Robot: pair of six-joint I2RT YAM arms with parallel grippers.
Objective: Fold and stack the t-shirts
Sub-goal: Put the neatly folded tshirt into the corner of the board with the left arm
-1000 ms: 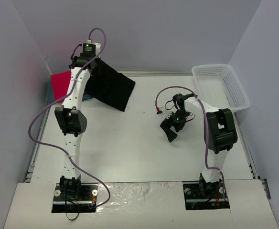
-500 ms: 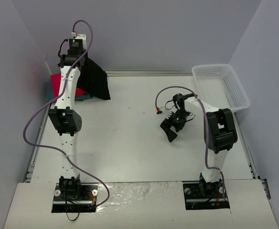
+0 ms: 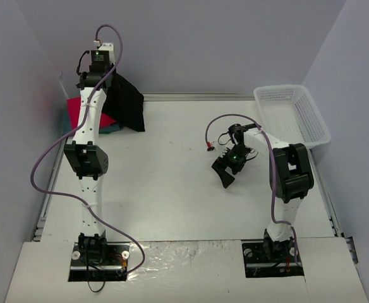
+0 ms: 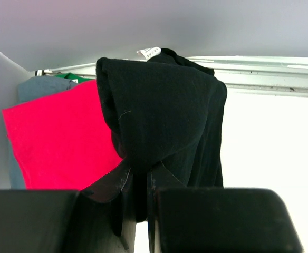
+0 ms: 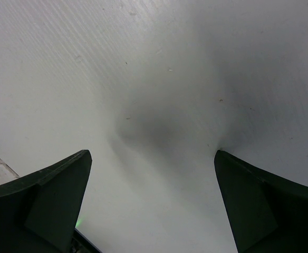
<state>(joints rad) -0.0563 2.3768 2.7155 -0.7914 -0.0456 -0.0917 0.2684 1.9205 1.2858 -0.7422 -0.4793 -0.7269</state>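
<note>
The black t-shirt [image 4: 159, 116] hangs bunched from my left gripper [image 4: 138, 174], which is shut on a fold of it. In the top view this t-shirt [image 3: 126, 106] dangles at the far left corner, beside the raised left arm. Under and behind it the red-pink t-shirt [image 4: 54, 142] lies flat on a teal-blue t-shirt [image 4: 35, 89], whose edge shows at the back. Both sit against the left wall [image 3: 76, 113]. My right gripper [image 5: 151, 174] stands open over bare table, right of centre [image 3: 226, 170], with nothing between its fingers.
A white mesh basket [image 3: 292, 113] stands at the far right of the table. A bit of green cloth [image 4: 69, 77] peeks out behind the red-pink shirt. The left wall and the back rail [image 4: 270, 79] are close to the left gripper.
The left arm has swung left with the black shirt, from above the table to above the red-pink shirt. It has hardly moved in the last half second. The right arm is still.
</note>
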